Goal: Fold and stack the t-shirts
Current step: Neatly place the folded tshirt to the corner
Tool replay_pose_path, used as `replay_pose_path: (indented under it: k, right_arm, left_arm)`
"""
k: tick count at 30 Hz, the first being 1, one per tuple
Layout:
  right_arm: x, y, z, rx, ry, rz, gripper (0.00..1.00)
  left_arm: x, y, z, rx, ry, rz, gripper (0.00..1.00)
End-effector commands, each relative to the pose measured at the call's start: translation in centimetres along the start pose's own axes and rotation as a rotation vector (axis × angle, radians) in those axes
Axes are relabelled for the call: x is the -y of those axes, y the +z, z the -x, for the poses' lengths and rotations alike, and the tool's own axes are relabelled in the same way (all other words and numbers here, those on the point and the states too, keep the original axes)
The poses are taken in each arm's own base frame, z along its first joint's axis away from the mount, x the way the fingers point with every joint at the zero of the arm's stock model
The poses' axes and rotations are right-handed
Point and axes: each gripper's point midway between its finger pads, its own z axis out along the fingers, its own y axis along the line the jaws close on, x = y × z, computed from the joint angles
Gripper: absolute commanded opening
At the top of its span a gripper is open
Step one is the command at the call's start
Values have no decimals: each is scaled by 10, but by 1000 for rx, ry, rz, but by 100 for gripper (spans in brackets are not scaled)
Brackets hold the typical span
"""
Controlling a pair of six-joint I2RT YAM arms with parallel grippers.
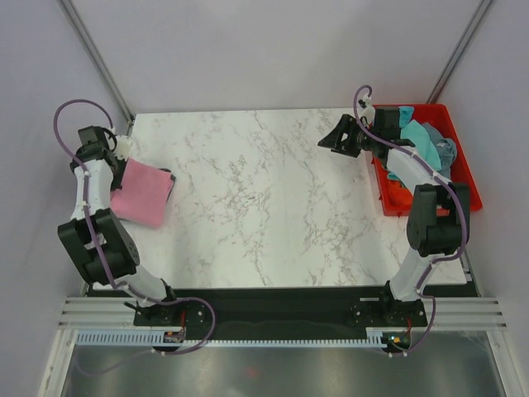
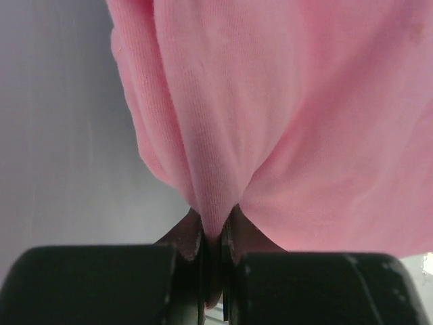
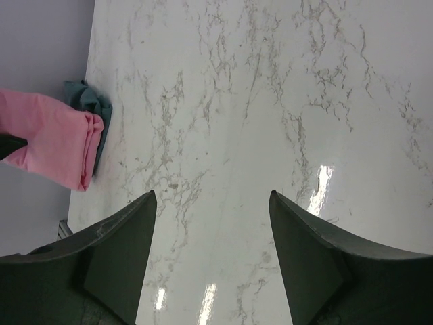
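Grips a fold of the pink shirt (image 1: 140,192) at the worktop (image 1: 273,207) left edge with left jaws closed; holds right jaws open, empty, near the crate (image 1: 465,169). Risks unfolding it, or dragging it off the teal shirt (image 3: 86,101) beneath, if pulled away before release.

A white, grey-veined marble-look desk (image 1: 273,223) is standing between plain pale lilac-grey walls (image 1: 273,50). Thin metal struts (image 1: 95,58) are slanting toward its back corners. Light is glinting off it.
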Motion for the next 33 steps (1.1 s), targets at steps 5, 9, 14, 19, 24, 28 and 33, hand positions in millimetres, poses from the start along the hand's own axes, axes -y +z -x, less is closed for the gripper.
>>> replay_pose_path:
  k: [5,9,14,19,24,28,33]
  right_arm:
    - [-16,-12,13,53,-45,27,76]
    - [-16,-16,10,57,-54,20,76]
    - [-15,-18,3,50,-52,15,76]
    - [-17,-20,5,56,-59,16,76]
    - [-16,-20,4,56,-52,16,75]
    - [-17,-21,5,56,-55,18,75]
    - [-16,-21,2,54,-57,13,75]
  left_arm:
    - [-22,41,11,-24,28,75,2]
    - [-21,44,9,-31,29,70,2]
    - [-19,48,7,-40,31,63,2]
    - [-44,52,4,-68,-168,253,4]
    - [-44,57,-1,-73,-194,285,2]
    - [-37,62,-4,-81,-198,264,11]
    - [-26,42,11,8,-225,183,87]
